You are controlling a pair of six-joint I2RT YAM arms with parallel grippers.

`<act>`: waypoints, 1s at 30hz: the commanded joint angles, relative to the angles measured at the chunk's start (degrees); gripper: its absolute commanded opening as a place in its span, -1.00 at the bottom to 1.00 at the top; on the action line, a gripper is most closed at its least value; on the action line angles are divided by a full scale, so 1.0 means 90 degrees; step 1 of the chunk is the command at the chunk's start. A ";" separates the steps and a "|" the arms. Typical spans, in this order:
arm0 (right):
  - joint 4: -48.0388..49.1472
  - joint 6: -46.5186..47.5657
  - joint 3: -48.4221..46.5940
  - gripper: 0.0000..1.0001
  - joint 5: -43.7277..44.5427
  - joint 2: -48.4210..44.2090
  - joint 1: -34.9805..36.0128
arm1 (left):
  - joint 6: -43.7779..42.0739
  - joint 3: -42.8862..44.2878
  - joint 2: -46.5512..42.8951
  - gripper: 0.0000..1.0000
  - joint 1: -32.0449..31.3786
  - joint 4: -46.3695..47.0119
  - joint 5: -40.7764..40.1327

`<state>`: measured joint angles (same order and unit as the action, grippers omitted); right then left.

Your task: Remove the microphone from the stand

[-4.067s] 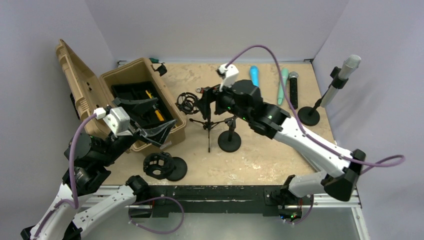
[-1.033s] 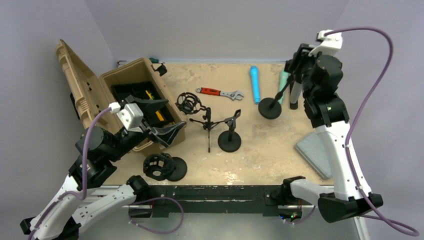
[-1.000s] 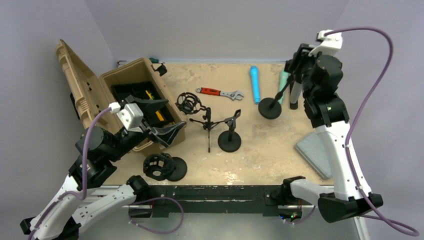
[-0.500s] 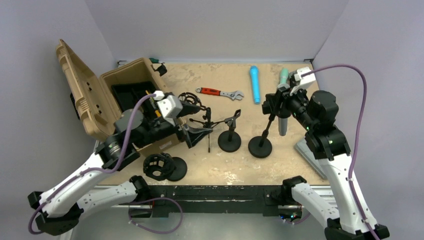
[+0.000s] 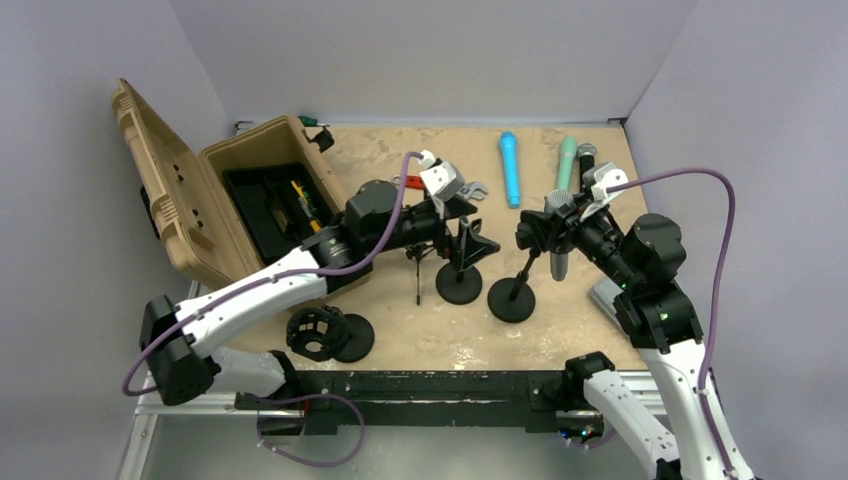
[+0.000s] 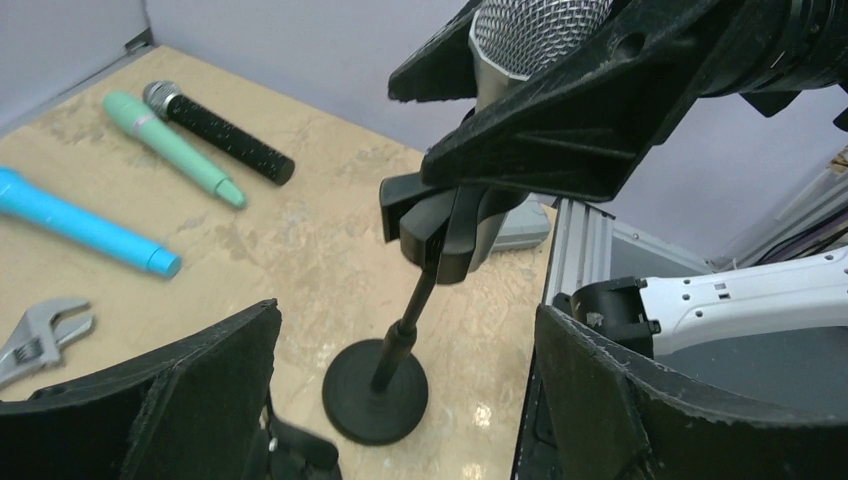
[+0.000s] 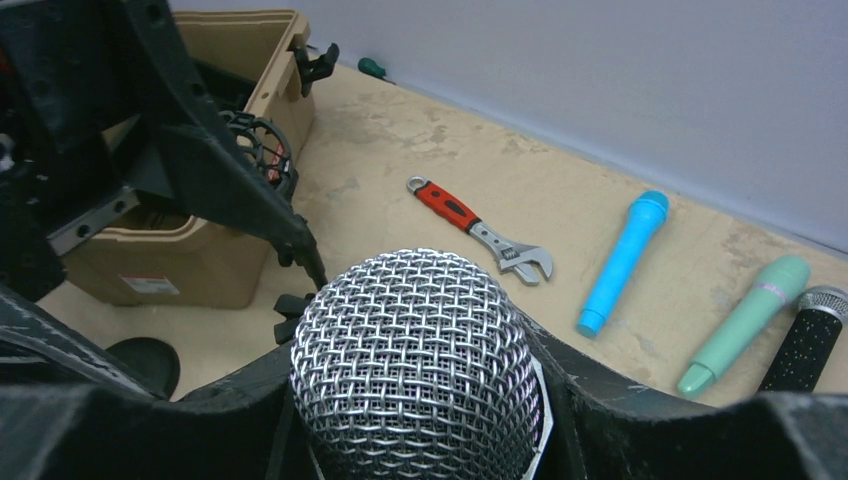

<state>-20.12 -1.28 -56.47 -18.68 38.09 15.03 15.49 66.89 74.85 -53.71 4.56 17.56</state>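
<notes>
The mic sits in the clip of the stand, right of the desk's centre and nearer the near edge. It looks stiff, smooth and fairly weighty. The mesh head would likely dent, so I'd hold the barrel just below it. The right gripper is clamped exactly there, a finger on either side. The stand looks light and could tip under a sideways pull. The left gripper is spread wide and empty, close by a second stand; I can't tell if it touches.
</notes>
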 commanded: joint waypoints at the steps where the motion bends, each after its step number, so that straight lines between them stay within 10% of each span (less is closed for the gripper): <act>1: 0.0577 -0.0029 -0.0121 -1.00 -0.0153 -0.0096 0.0018 | -0.0027 0.0355 0.0509 0.92 -0.0028 0.1459 0.0868; 19: 0.0522 -0.0062 -0.0123 -1.00 -0.0176 -0.0095 0.0015 | -0.0689 0.1101 0.2283 0.95 -0.0023 0.2694 0.2337; 30: 0.0504 -0.0062 -0.0201 -1.00 -0.0236 0.0009 0.0020 | -0.0396 0.1249 0.2625 0.50 -0.0028 0.2867 0.2785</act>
<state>-19.70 -1.32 -56.49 -19.09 38.24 15.03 11.55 75.75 97.91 -53.76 26.39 39.97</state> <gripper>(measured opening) 0.488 0.777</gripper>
